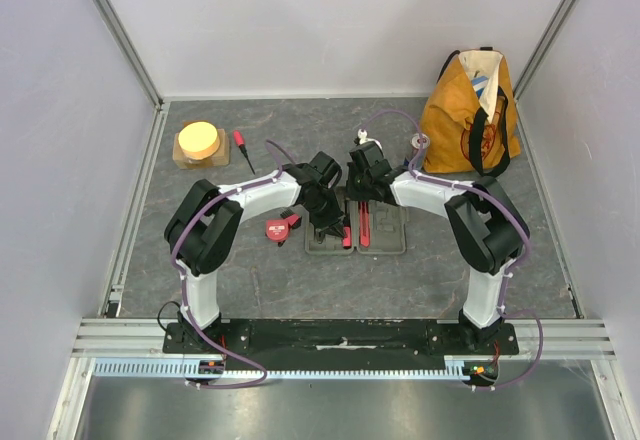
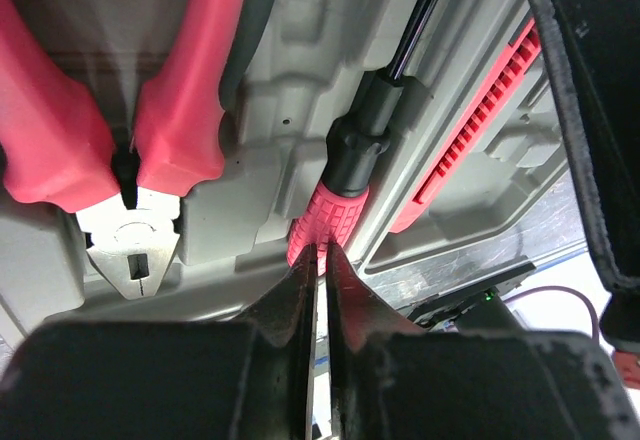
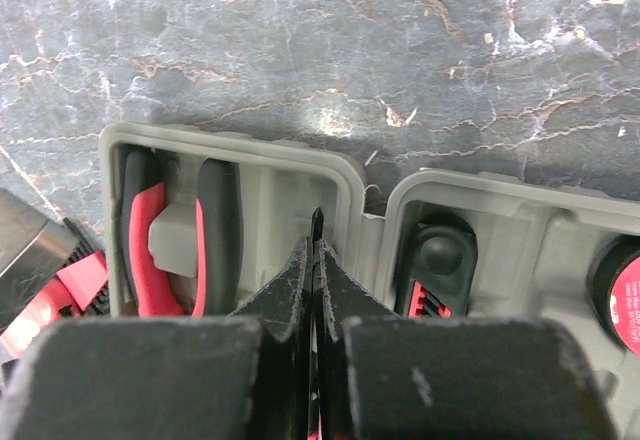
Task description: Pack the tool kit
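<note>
The grey tool case (image 1: 385, 232) lies open at the table's middle. My right gripper (image 1: 362, 198) is shut on the thin black shaft of a red-and-black screwdriver (image 2: 350, 175), whose tip pokes out between the fingers (image 3: 317, 222), above the case's middle wall (image 3: 352, 210). My left gripper (image 1: 336, 226) is shut, its tips (image 2: 320, 250) against the butt of the screwdriver's red handle. Red-handled pliers (image 2: 150, 150) and a red cutter (image 2: 480, 130) lie in their recesses. The round red tape measure (image 1: 281, 229) lies on the table left of the case. A second screwdriver (image 1: 240, 147) lies far left.
The orange tote bag (image 1: 470, 110) stands at the back right. A yellow disc on a wooden block (image 1: 198, 143) sits at the back left. White walls and metal rails bound the table. A red round part (image 3: 625, 300) shows in the case's right half.
</note>
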`<state>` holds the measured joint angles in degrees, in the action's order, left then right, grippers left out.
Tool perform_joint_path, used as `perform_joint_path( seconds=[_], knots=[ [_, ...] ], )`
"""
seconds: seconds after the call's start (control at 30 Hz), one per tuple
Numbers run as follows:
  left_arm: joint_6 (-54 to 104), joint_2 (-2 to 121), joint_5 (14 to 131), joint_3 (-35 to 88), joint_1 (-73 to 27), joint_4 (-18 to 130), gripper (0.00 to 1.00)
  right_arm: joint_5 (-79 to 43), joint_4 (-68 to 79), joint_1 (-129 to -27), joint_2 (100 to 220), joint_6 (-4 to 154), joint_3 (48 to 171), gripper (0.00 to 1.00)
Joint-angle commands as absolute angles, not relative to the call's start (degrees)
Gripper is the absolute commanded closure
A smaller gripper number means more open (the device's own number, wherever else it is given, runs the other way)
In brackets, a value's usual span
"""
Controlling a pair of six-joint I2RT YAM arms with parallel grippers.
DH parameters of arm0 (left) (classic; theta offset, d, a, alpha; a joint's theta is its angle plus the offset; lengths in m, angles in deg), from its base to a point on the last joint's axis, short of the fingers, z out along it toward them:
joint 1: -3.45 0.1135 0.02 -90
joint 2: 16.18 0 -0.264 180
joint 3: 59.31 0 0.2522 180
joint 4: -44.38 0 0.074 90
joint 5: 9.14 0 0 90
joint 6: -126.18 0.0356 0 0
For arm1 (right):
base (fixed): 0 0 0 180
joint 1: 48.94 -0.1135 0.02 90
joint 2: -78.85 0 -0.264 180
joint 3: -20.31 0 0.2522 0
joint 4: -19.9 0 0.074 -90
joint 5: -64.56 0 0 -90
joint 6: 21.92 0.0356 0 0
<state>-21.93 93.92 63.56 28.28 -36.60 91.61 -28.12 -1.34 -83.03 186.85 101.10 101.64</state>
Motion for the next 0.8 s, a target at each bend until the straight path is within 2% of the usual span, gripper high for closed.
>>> perform_joint_path(
  seconds=[0.0,0.5,0.77],
  knots=[
    [-23.3,94.4,63.9,27.1,-36.4,92.1,0.90,-32.3,-1.9,-83.7,188.6,100.5,102.4,0.99],
    [-24.0,95.7,64.2,26.9,-36.4,93.9,0.93,-43.4,-10.1,-86.6,193.0,102.0,104.3,1.00],
    [-24.8,96.3,63.2,25.9,-36.0,93.8,0.96,-44.6,-12.8,-87.1,195.7,105.8,103.5,1.00]
  ],
)
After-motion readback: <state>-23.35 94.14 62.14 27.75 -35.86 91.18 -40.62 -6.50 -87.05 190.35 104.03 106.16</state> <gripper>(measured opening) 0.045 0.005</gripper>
